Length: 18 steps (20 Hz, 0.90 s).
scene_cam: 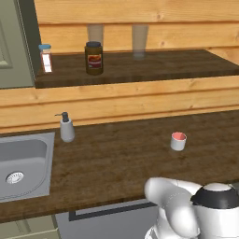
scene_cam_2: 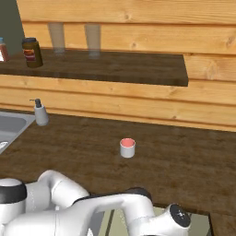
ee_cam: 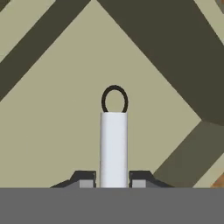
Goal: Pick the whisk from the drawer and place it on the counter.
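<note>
While it hangs low: gripper (ee_cam: 113, 183) pinches whisk (ee_cam: 113, 144) handle.
Whisk: over drawer (ee_cam: 57, 109), near counter (scene_cam: 116, 158) edge.
Handling: likely light, stiff, slippery; hold mid-handle.

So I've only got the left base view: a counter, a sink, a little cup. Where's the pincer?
Observer: In the hand view the pincer is down over the pale floor of the drawer, with the handle of the whisk between its tips.
Operator: Is it gripping that?
Observer: The tips sit close on either side of the handle. I cannot tell whether they press it.
Operator: And how does the arm get down there?
Observer: In the right base view the arm folds forward and down in front of the edge of the counter.
</note>
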Motion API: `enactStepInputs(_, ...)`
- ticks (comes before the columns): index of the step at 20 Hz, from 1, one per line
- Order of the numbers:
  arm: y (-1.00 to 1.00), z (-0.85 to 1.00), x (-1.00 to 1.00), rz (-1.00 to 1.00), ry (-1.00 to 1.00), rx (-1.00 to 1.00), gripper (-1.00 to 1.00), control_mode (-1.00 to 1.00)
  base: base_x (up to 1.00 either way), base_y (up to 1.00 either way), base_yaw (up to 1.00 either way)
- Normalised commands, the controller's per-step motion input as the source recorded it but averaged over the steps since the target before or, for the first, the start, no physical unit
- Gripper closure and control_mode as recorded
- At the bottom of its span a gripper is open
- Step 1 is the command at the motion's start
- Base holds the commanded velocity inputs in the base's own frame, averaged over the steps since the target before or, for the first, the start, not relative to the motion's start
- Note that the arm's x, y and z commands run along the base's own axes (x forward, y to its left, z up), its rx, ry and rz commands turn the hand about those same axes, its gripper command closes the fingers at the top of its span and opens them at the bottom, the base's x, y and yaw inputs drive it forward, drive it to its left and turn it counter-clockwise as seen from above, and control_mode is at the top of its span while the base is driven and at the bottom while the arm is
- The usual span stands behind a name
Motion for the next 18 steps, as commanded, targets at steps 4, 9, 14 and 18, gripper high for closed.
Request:
enactStepInputs(4, 0.56, 1.0, 0.55, -0.1, 0.0, 0.0, 1.0, -1.0, 0.0, 0.0, 0.0)
enactStepInputs(9, 0.97, 0.98, 0.74, -0.04, 0.0, -0.08, 1.0, -1.0, 0.0, 0.0, 0.0)
enactStepInputs(14, 1.0, 0.45, 0.59, 0.02, 0.03, -0.2, 1.0, -1.0, 0.0, 0.0, 0.0)
enactStepInputs(18, 1.0, 0.0, 0.52, 0.21, 0.04, -0.14, 1.0, -1.0, 0.0, 0.0, 0.0)
